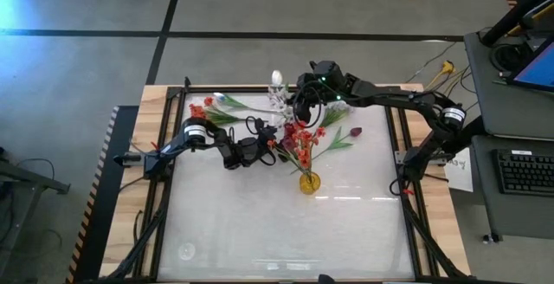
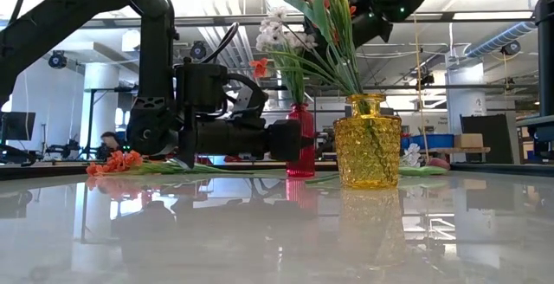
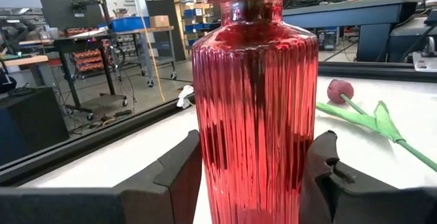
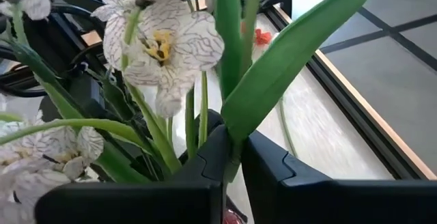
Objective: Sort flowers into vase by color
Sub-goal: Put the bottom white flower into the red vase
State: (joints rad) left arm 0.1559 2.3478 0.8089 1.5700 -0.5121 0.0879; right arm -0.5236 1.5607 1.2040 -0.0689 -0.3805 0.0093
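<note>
A ribbed red glass vase (image 3: 256, 101) stands on the table between my left gripper's (image 3: 254, 166) fingers; in the low view the red vase (image 2: 299, 145) has green stems rising from its mouth. My right gripper (image 4: 234, 149) is above it, shut on the stem and leaf of a white tulip. A yellow vase (image 1: 309, 183) near the table's middle holds red-orange blossoms (image 1: 299, 137). A dark red tulip (image 1: 355, 132) lies to its right, red-orange flowers (image 1: 203, 108) lie far left, and a white tulip (image 1: 277, 78) lies at the far edge. My left gripper holds the red vase by its ribbed body (image 3: 205, 149), one finger (image 3: 181, 176) on each side, coming in level from the table's left. The vase stands upright with its base on the table. My right gripper pinches its white tulip's green stem and leaf (image 4: 235, 125) between its two fingers; a long leaf sticks out beyond them. This tulip is lifted clear of the table.
The yellow vase (image 2: 368, 141) stands close beside the red vase, toward the near edge. A black frame rail (image 1: 286, 89) runs round the table. A desk with a keyboard (image 1: 528, 171) stands to the right. The near half of the table (image 1: 260, 232) is bare.
</note>
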